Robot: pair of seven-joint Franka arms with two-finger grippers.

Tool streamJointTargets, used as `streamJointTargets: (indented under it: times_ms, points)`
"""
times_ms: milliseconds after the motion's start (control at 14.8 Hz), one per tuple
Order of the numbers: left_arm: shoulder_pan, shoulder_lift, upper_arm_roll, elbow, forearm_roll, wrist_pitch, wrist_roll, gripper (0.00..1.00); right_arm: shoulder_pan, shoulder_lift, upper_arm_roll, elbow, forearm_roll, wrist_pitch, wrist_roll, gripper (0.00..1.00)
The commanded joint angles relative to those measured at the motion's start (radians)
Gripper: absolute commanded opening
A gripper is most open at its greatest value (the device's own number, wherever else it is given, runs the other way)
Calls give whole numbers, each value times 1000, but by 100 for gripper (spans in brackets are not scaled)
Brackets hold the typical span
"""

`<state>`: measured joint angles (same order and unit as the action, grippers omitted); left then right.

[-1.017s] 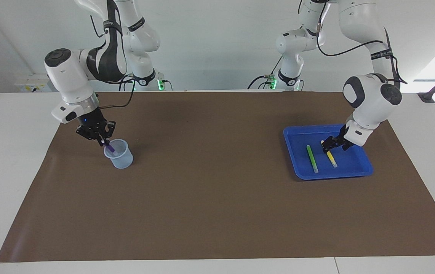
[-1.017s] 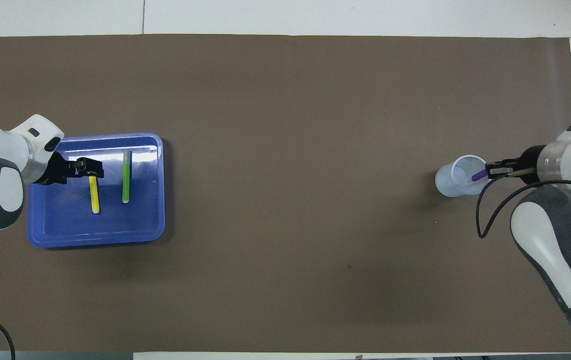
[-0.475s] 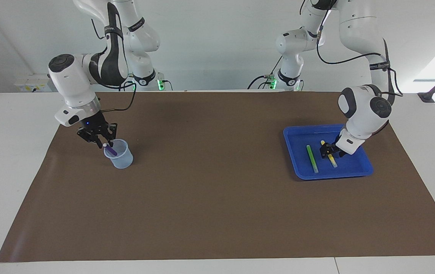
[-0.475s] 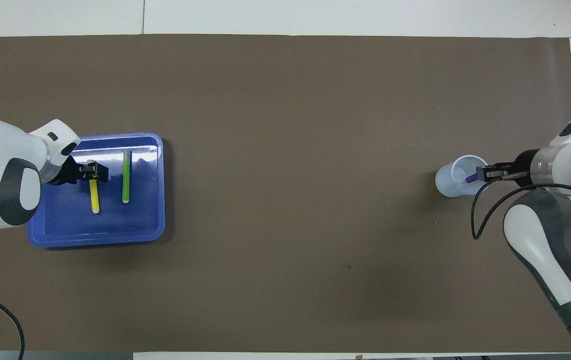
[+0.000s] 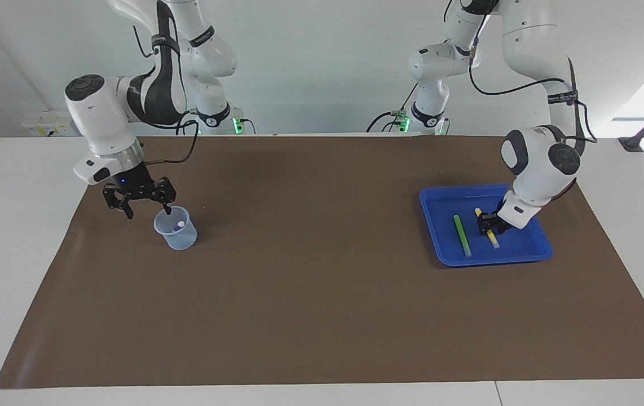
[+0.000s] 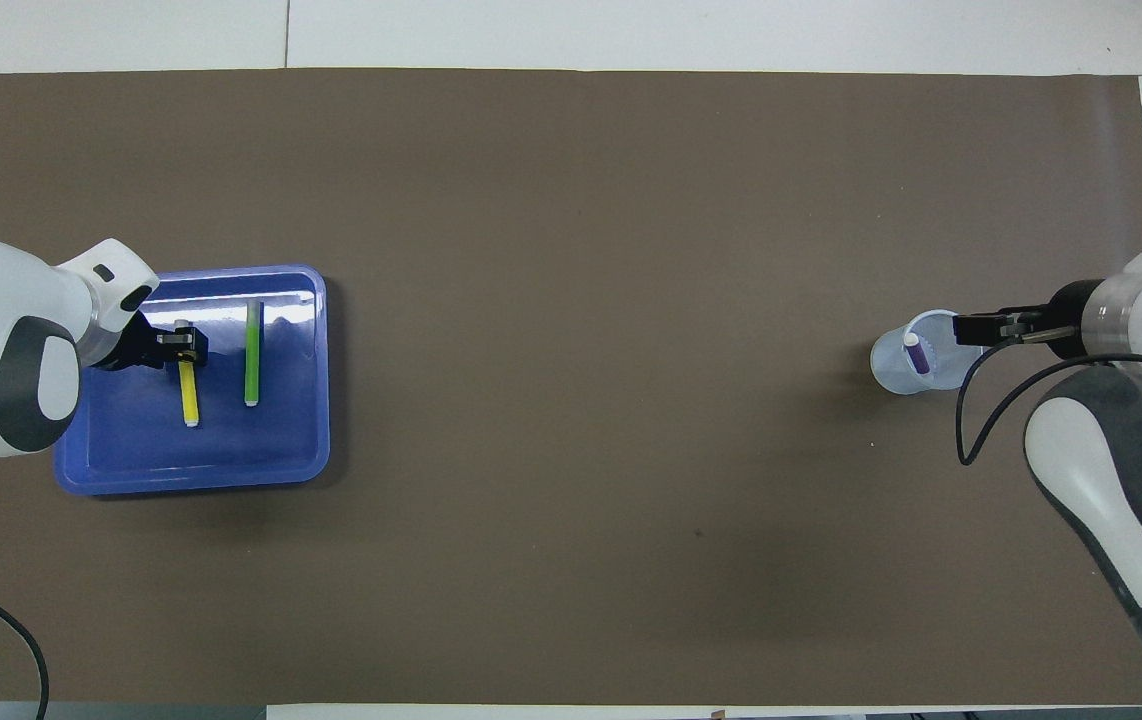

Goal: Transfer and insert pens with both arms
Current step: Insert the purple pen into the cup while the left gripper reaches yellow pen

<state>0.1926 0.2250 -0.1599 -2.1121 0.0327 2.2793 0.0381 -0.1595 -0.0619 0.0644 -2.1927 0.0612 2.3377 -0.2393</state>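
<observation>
standing in the cup [image 5: 176,228], purple pen [image 5: 180,224] beneath spread right gripper [image 5: 146,210].

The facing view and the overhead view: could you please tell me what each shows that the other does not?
Only the facing view shows the arms' bases and the wall. Only the overhead view looks straight down into the cup at the purple pen. Both show the blue tray holding the green pen and yellow pen, with the left end effector at the yellow one.

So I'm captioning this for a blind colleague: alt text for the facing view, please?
The right gripper, open, hangs beside a clear cup holding a purple pen. The left gripper is down on a yellow pen in a blue tray, beside a green pen.
</observation>
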Motion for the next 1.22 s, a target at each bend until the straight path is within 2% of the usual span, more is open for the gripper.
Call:
streamJointTargets:
  times_ms: [0, 136, 339, 542, 814, 949, 1153]
  points:
    - [8, 7, -3, -2, 21, 19, 5, 41, -9, -3, 11, 62, -8, -64, 21, 100]
    - [10, 7, -3, -2, 21, 19, 3, 32, 1, 1, 11, 137, -8, -160, 64, 100]
    - [11, 7, -3, -2, 21, 20, 3, 0, 12, 7, 18, 247, -14, -309, 141, 100]
    - [13, 7, -3, 0, 21, 19, 0, 0, 41, 20, 20, 350, -24, -441, 207, 100]
    - [15, 2, -4, 24, 13, -36, -9, 0, 121, 50, 20, 464, -119, -567, 297, 100]
    - [22, -3, -4, 98, 6, -160, -20, 0, 124, 50, 21, 481, -116, -587, 314, 100]
    - [16, -13, -7, 223, -103, -369, -136, 0, 123, 51, 21, 520, -98, -621, 314, 100]
